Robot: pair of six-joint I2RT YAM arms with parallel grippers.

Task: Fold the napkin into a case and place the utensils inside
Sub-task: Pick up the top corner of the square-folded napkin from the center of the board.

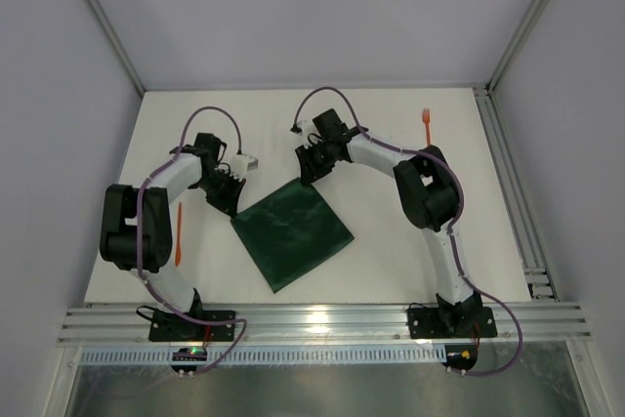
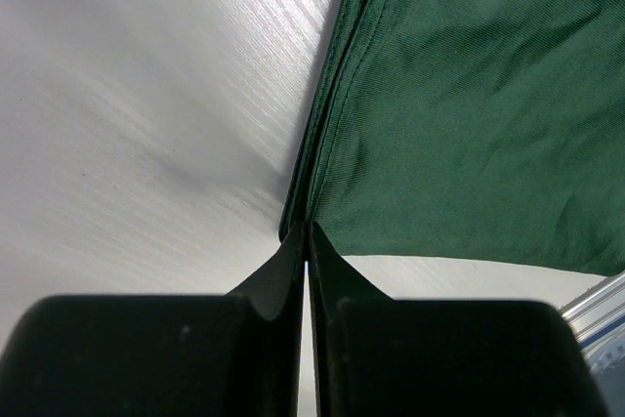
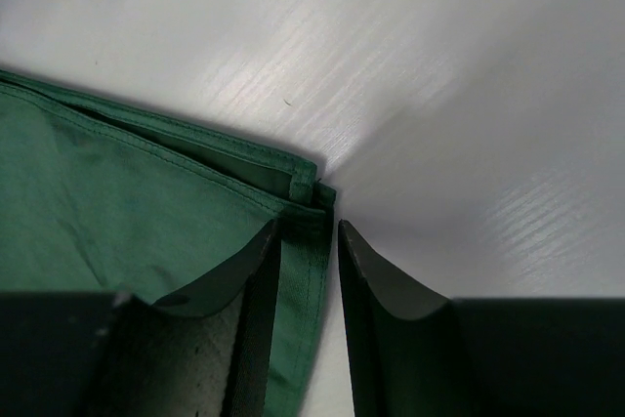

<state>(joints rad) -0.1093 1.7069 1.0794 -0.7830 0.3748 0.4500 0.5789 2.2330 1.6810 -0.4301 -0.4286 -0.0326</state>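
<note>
The dark green napkin (image 1: 293, 231) lies on the white table as a layered, diamond-set square; it does not have the shape of a narrow case. My left gripper (image 1: 232, 204) is at the napkin's left corner; in the left wrist view its jaws (image 2: 306, 229) are shut on the tip of the napkin (image 2: 469, 114). My right gripper (image 1: 311, 179) is at the top corner. Its jaws (image 3: 308, 227) stand apart around the hem of the napkin (image 3: 117, 183), one finger over the cloth and one over bare table. One orange utensil (image 1: 179, 236) lies at the left and the orange fork (image 1: 426, 124) at the far right.
The left arm's elbow (image 1: 125, 227) hangs close beside the left utensil. Aluminium rails (image 1: 518, 202) border the table's right side and front edge. Grey walls enclose the back and both sides.
</note>
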